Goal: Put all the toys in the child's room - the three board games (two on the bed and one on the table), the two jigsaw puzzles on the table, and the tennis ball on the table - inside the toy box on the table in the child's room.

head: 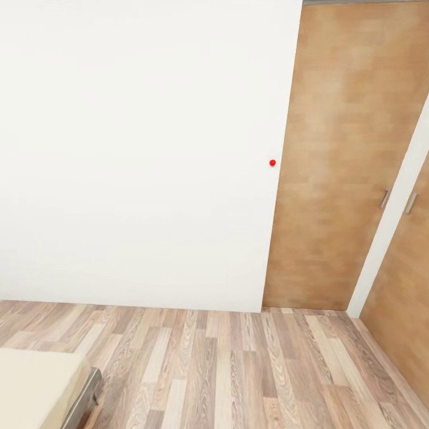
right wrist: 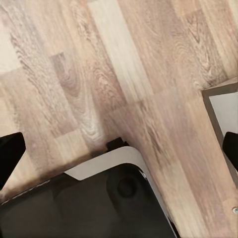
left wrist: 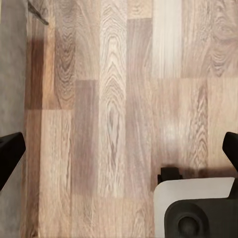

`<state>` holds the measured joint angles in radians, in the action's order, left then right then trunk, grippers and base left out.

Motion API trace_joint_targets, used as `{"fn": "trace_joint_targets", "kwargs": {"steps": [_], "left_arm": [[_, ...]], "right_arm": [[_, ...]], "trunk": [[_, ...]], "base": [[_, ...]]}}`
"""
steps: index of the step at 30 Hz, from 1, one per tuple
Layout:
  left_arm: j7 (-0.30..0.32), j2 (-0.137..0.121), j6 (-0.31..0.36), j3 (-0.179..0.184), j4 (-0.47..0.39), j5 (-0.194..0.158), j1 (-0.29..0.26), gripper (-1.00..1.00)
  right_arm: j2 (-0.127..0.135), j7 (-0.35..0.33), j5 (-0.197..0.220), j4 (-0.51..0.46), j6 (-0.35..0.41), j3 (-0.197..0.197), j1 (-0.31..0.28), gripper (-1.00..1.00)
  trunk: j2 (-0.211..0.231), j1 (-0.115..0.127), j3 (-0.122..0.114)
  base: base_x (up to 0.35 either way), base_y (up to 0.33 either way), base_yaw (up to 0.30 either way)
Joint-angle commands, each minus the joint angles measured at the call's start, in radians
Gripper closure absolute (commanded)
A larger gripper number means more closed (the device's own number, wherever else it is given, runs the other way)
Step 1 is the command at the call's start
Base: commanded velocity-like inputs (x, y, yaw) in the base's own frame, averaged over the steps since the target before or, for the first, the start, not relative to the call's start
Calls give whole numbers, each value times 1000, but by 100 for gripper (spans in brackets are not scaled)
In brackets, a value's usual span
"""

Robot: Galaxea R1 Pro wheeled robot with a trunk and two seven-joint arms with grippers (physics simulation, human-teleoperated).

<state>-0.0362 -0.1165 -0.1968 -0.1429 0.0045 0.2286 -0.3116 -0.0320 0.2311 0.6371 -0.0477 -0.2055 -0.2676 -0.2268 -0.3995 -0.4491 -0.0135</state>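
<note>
- Facing a plain white wall [head: 137, 149], wood-grain doors [head: 339, 167], plank floor [head: 238, 369], cream bed [head: 36, 387] corner.
- Left gripper [left wrist: 119, 148] and right gripper [right wrist: 119, 146]: black fingers spread wide, empty, above floor.

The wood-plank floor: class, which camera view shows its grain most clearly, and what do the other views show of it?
The left wrist view: the wood-plank floor is seen close, square-on, its grain sharp. The right wrist view also has it close, though the robot's base covers more. The head view shows it farther off, below the white wall.
</note>
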Motion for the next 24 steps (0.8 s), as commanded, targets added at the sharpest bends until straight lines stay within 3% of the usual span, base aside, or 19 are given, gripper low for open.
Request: {"fn": "trace_joint_targets", "kwargs": {"steps": [1,11,24], "left_arm": [[-4,0,-4,-7,2,11,-1,-100],[-4,0,-4,-7,2,11,0,-100],[-4,1,-4,-7,2,19,0,-100]], "right_arm": [[0,4,9,0,-3,-9,0,-100],[-1,4,7,0,-4,-9,0,-100],[-3,4,6,0,-5,-9,0,-100]], "trunk": [[-1,-1,0],[-1,-1,0],[-1,-1,4]], "base": [[331,0,0],[331,0,34],[331,0,254]]}}
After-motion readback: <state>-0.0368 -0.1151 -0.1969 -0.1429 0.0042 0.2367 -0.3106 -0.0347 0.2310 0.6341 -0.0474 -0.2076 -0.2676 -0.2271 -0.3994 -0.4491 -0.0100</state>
